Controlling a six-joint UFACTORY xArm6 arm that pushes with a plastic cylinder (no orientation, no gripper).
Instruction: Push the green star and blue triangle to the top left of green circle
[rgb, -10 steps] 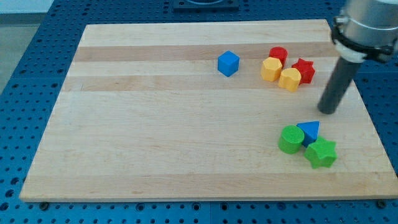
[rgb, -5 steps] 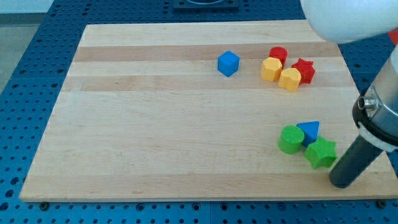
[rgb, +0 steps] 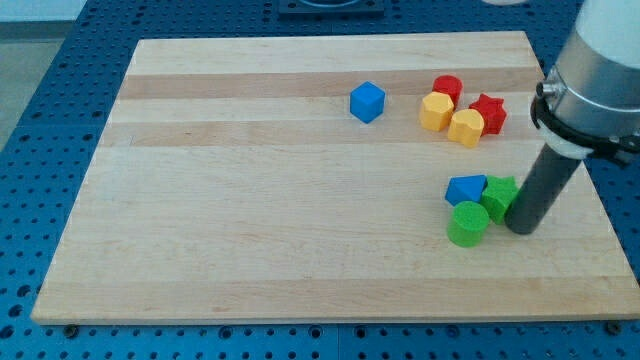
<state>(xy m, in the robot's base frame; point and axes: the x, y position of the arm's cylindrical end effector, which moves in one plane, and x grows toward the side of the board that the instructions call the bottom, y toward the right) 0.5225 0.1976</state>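
Observation:
The green circle (rgb: 467, 224) lies at the board's lower right. The blue triangle (rgb: 465, 189) sits just above it, touching or nearly touching. The green star (rgb: 499, 197) is to the triangle's right, above and right of the circle, partly hidden by my rod. My tip (rgb: 521, 227) rests on the board against the star's right lower side, to the right of the circle.
A blue cube (rgb: 367, 102) sits at top centre. A cluster at the top right holds a red cylinder (rgb: 447, 89), two yellow blocks (rgb: 435, 111) (rgb: 466, 127) and a red star (rgb: 489, 113). The wooden board (rgb: 250, 200) lies on a blue perforated table.
My tip went down past the star's right, then swept up and left. The star and triangle moved up and left, from right of the circle to above it.

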